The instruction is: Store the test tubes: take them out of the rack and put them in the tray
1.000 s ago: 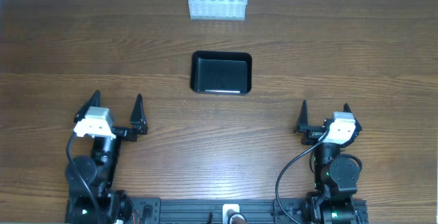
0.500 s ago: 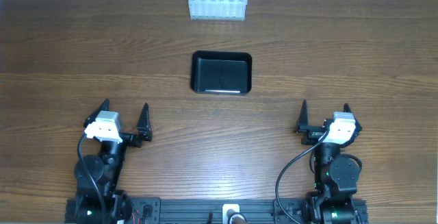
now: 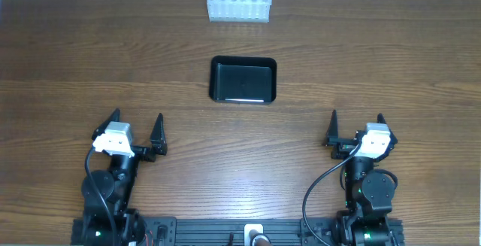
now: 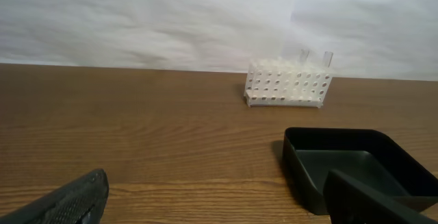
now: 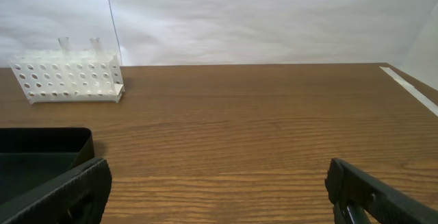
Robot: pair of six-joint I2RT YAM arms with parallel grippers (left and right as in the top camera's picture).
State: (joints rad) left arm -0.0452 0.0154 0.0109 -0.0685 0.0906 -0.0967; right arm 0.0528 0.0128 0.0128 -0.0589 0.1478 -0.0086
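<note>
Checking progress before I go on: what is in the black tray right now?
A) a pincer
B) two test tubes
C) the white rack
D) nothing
D: the floor of the black tray is bare, while two test tubes stand in the white rack beyond it.

Our left arm (image 3: 110, 184) and right arm (image 3: 367, 187): black joints, white wrist housings (image 3: 113, 135), tapered black fingers (image 3: 156, 129), looping black cables (image 3: 319, 189).

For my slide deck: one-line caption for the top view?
Left gripper and right gripper open near their bases; black tray mid-table, white test tube rack beyond it.
</note>
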